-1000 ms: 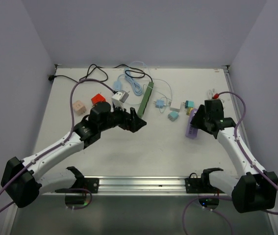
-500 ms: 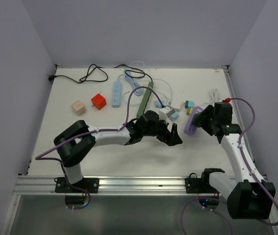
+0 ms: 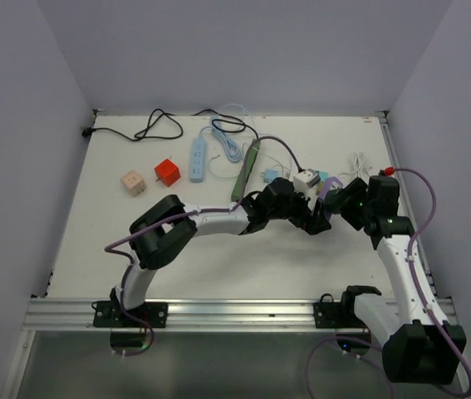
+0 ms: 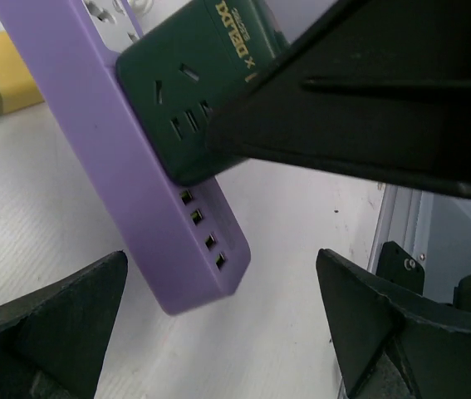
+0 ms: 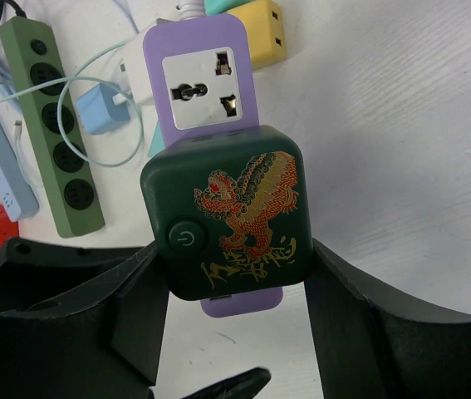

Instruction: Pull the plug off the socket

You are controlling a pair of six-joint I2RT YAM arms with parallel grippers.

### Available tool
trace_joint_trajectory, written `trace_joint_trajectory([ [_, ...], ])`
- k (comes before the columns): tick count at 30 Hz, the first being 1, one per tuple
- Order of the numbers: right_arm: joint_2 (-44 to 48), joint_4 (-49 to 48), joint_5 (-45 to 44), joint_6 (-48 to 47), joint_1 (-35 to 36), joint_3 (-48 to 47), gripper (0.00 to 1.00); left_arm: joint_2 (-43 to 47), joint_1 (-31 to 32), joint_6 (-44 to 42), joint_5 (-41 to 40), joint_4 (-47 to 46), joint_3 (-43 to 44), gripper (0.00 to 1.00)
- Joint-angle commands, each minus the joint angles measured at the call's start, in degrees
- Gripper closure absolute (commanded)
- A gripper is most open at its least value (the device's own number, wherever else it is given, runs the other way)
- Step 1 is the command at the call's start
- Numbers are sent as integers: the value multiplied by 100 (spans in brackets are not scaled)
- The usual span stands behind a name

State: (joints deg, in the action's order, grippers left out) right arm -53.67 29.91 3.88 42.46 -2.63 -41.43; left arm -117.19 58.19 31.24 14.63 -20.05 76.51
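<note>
Rigid, smooth-sided green plug (image 5: 227, 220) sat in the purple strip (image 5: 202, 75), right gripper (image 5: 231, 270) clamped across its flat sides, judged the soundest hold; left gripper (image 4: 218, 287) gaped, empty.

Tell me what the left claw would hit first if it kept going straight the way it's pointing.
Most likely the end of the purple power strip, by its ports, framed between the open fingers of the left claw. The green plug sits further along the strip. Depth is hard to judge.
</note>
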Motion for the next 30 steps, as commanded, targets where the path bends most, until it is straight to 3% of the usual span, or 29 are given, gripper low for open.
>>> trace_joint_trajectory([
  [1,330,-179,263,79,0,-49,85,-278,-1,-215,-83,-87,495,1],
  [3,392,-126,280,79,-9,-49,85,-471,-1,-233,-110,-8,628,4],
  [7,541,-56,280,96,-9,-49,84,-735,-1,-233,-13,2,891,24],
  [10,638,67,96,-18,-9,-84,84,-841,-1,-163,4,-42,892,57],
  [14,674,138,-79,-132,-18,-49,85,-885,-27,-101,-30,18,857,79],
  [19,849,296,-528,-360,-18,-49,90,-850,-159,109,-215,186,646,92],
  [23,876,314,-555,-405,-18,-76,93,-929,-273,390,-67,248,637,94],
  [30,1262,-107,-625,-484,-9,372,94,-1210,-397,1945,1374,-1016,453,95],
])
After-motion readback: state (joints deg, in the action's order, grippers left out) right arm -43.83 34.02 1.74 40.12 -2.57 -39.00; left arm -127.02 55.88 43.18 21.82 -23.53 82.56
